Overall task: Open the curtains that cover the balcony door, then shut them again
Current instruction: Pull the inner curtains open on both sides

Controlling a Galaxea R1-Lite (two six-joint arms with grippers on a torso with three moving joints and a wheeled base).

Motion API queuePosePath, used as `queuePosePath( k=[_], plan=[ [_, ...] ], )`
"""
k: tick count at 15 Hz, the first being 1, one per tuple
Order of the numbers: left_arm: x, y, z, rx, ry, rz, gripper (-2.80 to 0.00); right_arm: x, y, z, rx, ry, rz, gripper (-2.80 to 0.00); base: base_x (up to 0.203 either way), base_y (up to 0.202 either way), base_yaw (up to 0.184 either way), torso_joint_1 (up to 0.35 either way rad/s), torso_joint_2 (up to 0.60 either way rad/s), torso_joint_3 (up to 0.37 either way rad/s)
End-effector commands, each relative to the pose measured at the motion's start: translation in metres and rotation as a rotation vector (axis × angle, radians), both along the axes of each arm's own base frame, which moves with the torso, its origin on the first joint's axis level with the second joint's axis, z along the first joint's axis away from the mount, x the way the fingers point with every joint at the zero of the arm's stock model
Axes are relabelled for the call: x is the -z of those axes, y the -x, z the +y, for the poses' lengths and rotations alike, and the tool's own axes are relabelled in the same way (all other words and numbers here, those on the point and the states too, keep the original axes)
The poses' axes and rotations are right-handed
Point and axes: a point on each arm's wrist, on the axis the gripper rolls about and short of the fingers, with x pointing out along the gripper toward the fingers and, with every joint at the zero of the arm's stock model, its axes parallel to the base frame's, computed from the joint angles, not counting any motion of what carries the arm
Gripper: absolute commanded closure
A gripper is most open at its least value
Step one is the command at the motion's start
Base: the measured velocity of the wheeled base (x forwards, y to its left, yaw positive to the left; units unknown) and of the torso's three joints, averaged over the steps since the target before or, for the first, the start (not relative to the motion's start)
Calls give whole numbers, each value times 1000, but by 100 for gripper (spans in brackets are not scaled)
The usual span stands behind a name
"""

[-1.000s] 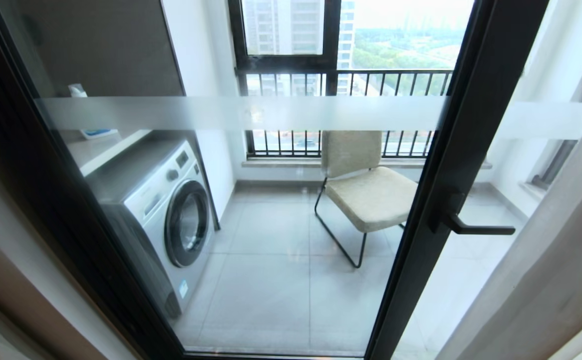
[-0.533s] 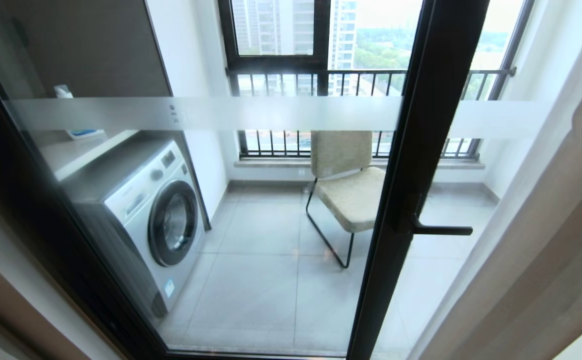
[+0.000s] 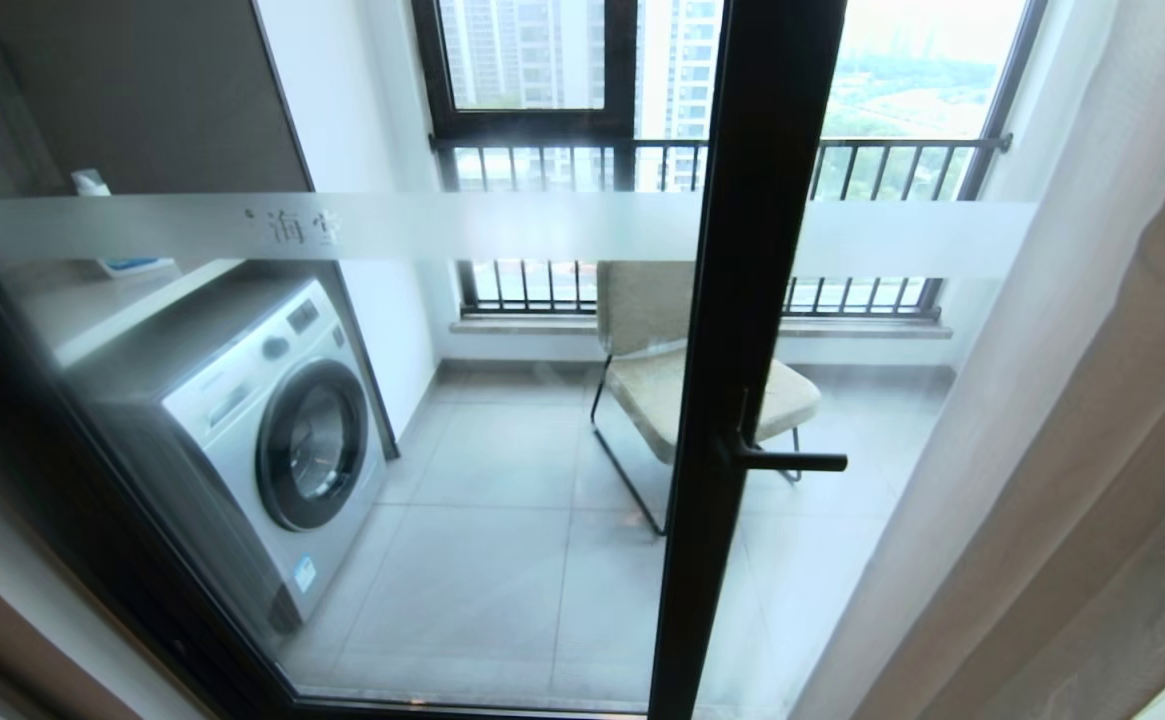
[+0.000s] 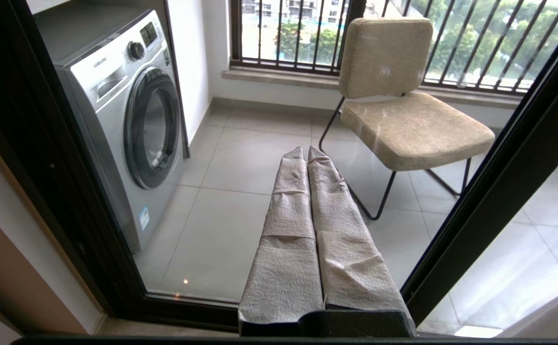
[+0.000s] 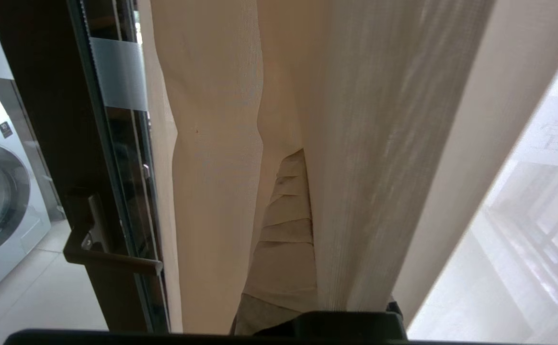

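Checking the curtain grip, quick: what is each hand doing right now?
Left hand: closed, holding nothing.
Right hand: closed, buried in the curtains.

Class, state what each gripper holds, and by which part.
Right gripper: shut among the curtain's folds; whether it pinches cloth cannot be told. Left gripper: shut, holding nothing.

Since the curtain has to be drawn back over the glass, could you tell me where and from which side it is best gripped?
Probably the leading vertical edge of the curtain, beside the balcony door frame. The folds hang straight down, so a pinch across one fold from the room side, fingers level, should hold. The right gripper is shut among those folds; whether it pinches cloth cannot be told.
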Motion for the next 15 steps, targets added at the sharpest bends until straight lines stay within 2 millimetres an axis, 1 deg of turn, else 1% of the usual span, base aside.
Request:
queuePosePath(
  k=[1, 5, 15],
  plan=[
    [0, 0, 0, 0, 1, -1, 0, 0, 0, 0, -2, 1, 0, 0, 0, -188, 0, 1, 5, -2],
    [0, 0, 0, 1, 1, -1, 0, 2, 0, 0, 8, -2, 6, 0, 0, -191, 1, 2, 1, 2],
    [0, 0, 0, 0, 1, -1, 0, 3, 0, -5, 148, -26, 7, 0, 0, -188, 1, 3, 3, 2]
  ],
)
